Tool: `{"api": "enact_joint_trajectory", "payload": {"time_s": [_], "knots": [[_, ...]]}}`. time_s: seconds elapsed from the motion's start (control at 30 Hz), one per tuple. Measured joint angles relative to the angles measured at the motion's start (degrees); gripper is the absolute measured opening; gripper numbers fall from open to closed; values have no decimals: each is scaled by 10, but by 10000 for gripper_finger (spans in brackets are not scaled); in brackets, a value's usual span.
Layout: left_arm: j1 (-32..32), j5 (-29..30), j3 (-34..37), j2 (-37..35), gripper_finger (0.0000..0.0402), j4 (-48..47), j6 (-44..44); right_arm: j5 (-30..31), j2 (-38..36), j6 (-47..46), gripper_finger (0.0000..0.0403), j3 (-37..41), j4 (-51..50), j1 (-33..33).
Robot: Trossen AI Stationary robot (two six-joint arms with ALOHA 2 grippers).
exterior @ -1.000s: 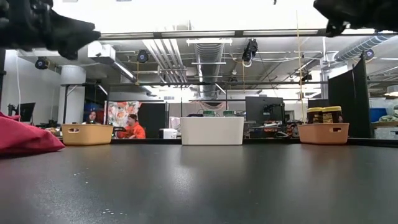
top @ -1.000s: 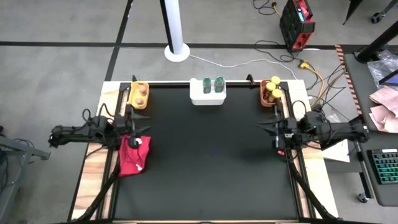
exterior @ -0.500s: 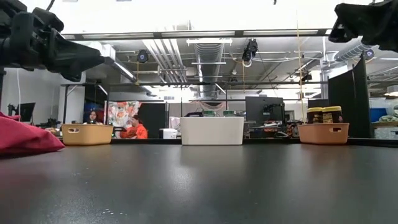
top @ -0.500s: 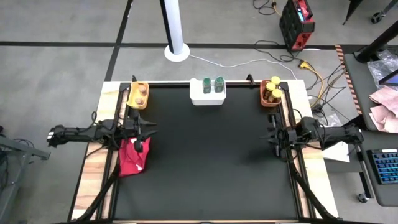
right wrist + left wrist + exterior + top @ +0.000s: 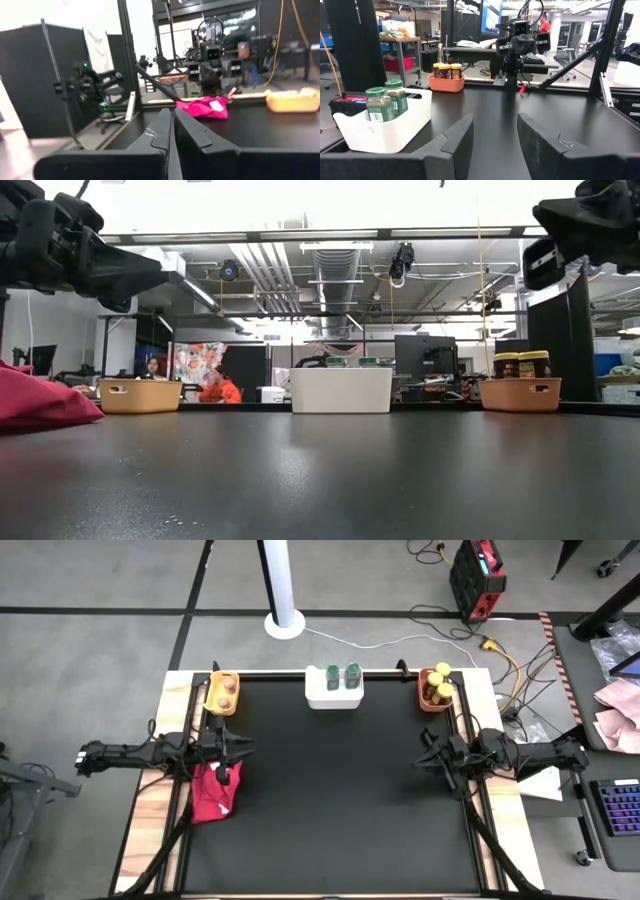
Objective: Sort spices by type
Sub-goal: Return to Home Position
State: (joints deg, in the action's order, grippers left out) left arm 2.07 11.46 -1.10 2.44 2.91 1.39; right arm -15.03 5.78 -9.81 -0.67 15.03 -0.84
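Left gripper (image 5: 495,131): fingers (image 5: 457,145) spread, nothing between. Right gripper (image 5: 172,127): fingers (image 5: 161,131) pressed together, empty. They hang left and right of the white bin (image 5: 333,698), well apart from it. Green-lidded jars (image 5: 342,675) stand in it, yellow-lidded jars (image 5: 439,683) in the orange bin (image 5: 421,690) to its right, and brown-lidded jars (image 5: 227,692) in the yellow bin (image 5: 222,711) to its left. With one type per bin, sorting looks done and the arms look parked. Jar labels are too small to read.

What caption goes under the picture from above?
Spice jars sit sorted in the yellow bin, white bin and orange bin; left tool open near the red cloth, right tool shut.
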Motion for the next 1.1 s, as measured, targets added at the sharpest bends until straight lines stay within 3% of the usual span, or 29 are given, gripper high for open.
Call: {"api": "enact_joint_trajectory", "payload": {"time_s": [0.13, 1.1], "knots": [[0, 0, 0, 1, 135, 0, 0, 0, 0, -42, 13, 0, 0, 0], [0, 0, 0, 1, 135, 1, 0, 0, 0, -31, 13, 1, 0, 0]]}}
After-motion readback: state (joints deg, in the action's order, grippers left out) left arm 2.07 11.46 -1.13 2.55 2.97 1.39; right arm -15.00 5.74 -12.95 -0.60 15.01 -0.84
